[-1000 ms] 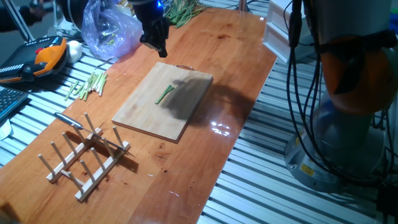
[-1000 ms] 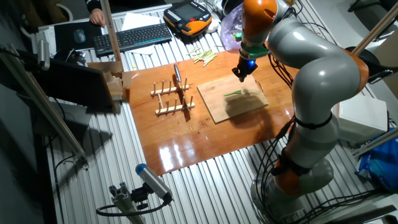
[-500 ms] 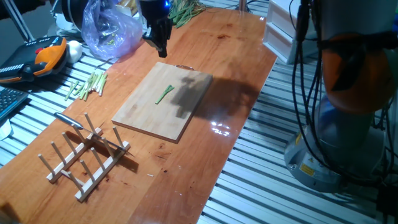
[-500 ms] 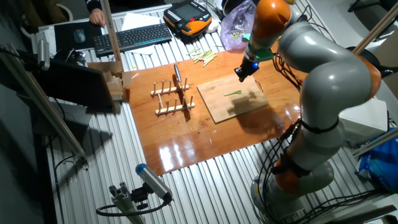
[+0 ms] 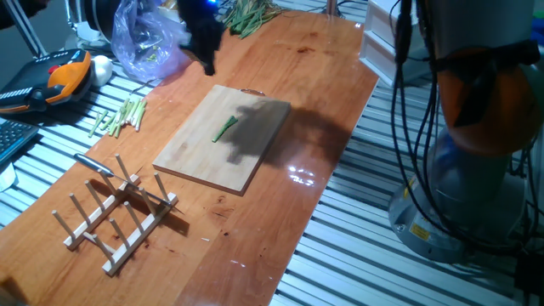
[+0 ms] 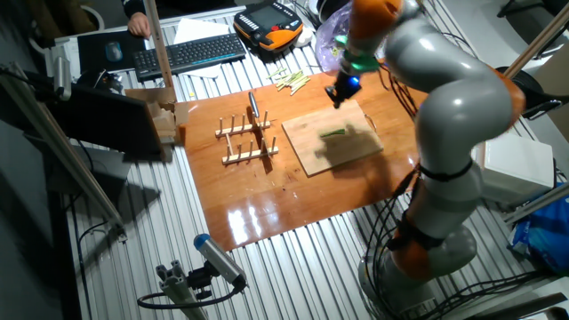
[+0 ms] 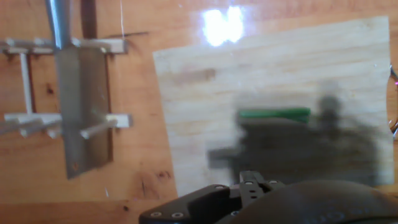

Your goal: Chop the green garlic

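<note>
The green garlic [image 5: 225, 128] is one thin bright-green stalk lying on the wooden cutting board [image 5: 204, 157]. It also shows in the other fixed view [image 6: 334, 133] and as a blurred green bar in the hand view [image 7: 275, 114]. My gripper [image 5: 204, 47] hangs blurred in the air above the board's far corner, apart from the stalk, and holds nothing. It shows in the other fixed view [image 6: 340, 90]. In the hand view its fingertips [image 7: 252, 181] look pressed together. A knife [image 7: 79, 106] rests in the wooden rack [image 5: 119, 217].
Pale stalk sticks [image 5: 123, 115] lie left of the board. A plastic bag [image 5: 149, 42] and leafy greens [image 5: 251, 13] sit at the far end. An orange pendant [image 5: 59, 76] and a keyboard [image 6: 191, 53] lie off the table. The table edge runs along the right.
My gripper has swung left along the board's far edge, toward the plastic bag. The stalk, the board and the knife have not moved.
</note>
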